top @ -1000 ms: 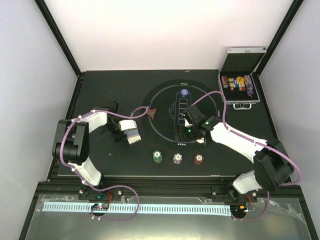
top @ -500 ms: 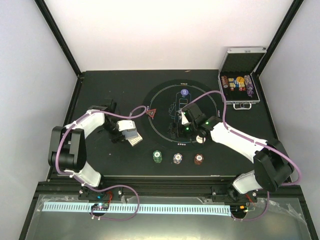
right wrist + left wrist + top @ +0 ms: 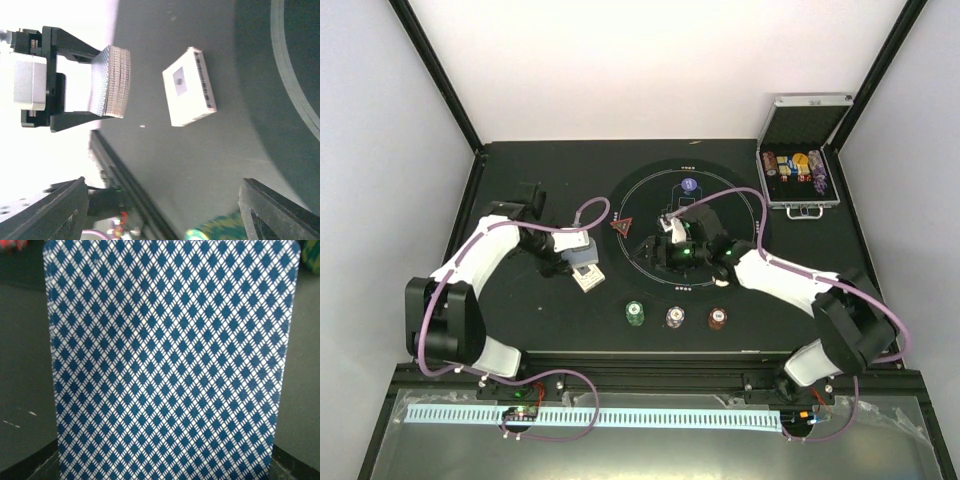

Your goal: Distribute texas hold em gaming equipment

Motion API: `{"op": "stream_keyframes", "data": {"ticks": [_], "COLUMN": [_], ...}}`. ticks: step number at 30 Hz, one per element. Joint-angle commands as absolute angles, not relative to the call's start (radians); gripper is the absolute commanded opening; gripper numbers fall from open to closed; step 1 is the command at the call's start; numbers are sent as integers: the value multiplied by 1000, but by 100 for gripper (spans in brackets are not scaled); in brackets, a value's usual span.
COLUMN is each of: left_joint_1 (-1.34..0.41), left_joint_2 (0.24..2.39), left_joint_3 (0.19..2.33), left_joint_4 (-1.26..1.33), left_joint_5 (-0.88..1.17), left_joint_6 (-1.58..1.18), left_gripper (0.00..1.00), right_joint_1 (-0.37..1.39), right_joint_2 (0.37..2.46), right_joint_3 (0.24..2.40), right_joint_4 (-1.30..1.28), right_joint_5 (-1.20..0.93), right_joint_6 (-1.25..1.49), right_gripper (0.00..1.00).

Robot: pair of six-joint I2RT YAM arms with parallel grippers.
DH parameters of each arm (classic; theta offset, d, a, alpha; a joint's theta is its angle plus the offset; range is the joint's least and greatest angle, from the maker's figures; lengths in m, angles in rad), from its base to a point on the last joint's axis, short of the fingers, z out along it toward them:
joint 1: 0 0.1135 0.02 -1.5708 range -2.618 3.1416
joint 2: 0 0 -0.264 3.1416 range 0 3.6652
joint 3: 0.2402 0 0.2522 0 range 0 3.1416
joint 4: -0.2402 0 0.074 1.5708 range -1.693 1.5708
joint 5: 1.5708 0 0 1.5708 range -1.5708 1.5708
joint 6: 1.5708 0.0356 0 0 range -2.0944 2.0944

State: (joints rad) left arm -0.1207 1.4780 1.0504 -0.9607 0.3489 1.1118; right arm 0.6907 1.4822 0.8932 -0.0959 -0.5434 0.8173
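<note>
My left gripper [image 3: 576, 262] is shut on a deck of blue diamond-backed playing cards [image 3: 584, 256]; the top card's back [image 3: 170, 360] fills the left wrist view. The right wrist view shows that deck [image 3: 112, 82] edge-on between the left fingers. My right gripper [image 3: 646, 249] is open and empty, pointing left towards the deck, its jaws wide apart [image 3: 165, 215]. A red triangular marker [image 3: 622, 226] lies on the ring's left edge. A green chip [image 3: 636, 314], a purple-white chip [image 3: 674, 317] and a red-brown chip [image 3: 718, 318] sit in a row near the front. The white button shows partly at the edge of my right arm.
A white card box [image 3: 588, 280] lies on the mat just below the deck, also in the right wrist view [image 3: 190, 86]. A purple chip [image 3: 689, 185] sits at the top of the printed ring. The open silver case [image 3: 800, 165] with chip rolls stands at the back right.
My right gripper has swung left from the middle of the ring towards the deck. My left arm's elbow has moved outward; the deck has stayed nearly in place above the box.
</note>
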Motion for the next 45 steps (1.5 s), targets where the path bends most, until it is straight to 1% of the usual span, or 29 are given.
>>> {"op": "stream_keyframes", "data": {"ticks": [1, 2, 6, 11, 18, 22, 28, 31, 34, 36, 37, 38, 39, 41, 42, 45], "left_joint_1": [-145, -153, -194, -241, -268, -279, -301, -313, -326, -334, -338, -340, -341, -342, -342, -353], "left_joint_2": [1428, 1423, 1408, 1395, 1376, 1364, 1351, 1346, 1341, 1335, 1330, 1325, 1319, 1300, 1290, 1258], "left_joint_3": [1138, 1146, 1163, 1174, 1186, 1190, 1188, 1188, 1193, 1195, 1195, 1195, 1195, 1183, 1172, 1149], "left_joint_4": [-1055, -1065, -1083, -1085, -1099, -1104, -1110, -1107, -1112, -1119, -1118, -1115, -1115, -1106, -1096, -1085], "left_joint_5": [470, 478, 481, 473, 470, 470, 473, 472, 472, 475, 478, 480, 488, 512, 533, 574], "left_joint_6": [1122, 1117, 1097, 1075, 1071, 1071, 1069, 1066, 1071, 1074, 1075, 1071, 1067, 1063, 1065, 1082], "left_gripper": [2, 2, 1, 1, 2, 2, 2, 2, 2, 2, 4, 16, 43, 93, 98, 99], "right_joint_1": [703, 708, 730, 767, 788, 799, 818, 828, 833, 833, 833, 834, 834, 836, 839, 852], "right_joint_2": [1542, 1556, 1602, 1654, 1702, 1720, 1756, 1775, 1792, 1791, 1787, 1781, 1774, 1761, 1754, 1745], "right_joint_3": [831, 828, 839, 885, 907, 925, 933, 939, 940, 930, 925, 916, 911, 906, 908, 926], "right_joint_4": [311, 392, 509, 504, 551, 554, 629, 662, 688, 702, 701, 701, 702, 690, 675, 617], "right_joint_5": [-722, -737, -761, -754, -753, -756, -764, -768, -769, -765, -761, -757, -755, -748, -744, -735], "right_joint_6": [1065, 1103, 1189, 1198, 1229, 1232, 1281, 1304, 1327, 1335, 1335, 1335, 1335, 1328, 1316, 1281], "right_gripper": [84, 84, 83, 82, 78, 73, 58, 48, 32, 20, 15, 10, 7, 3, 2, 1]}}
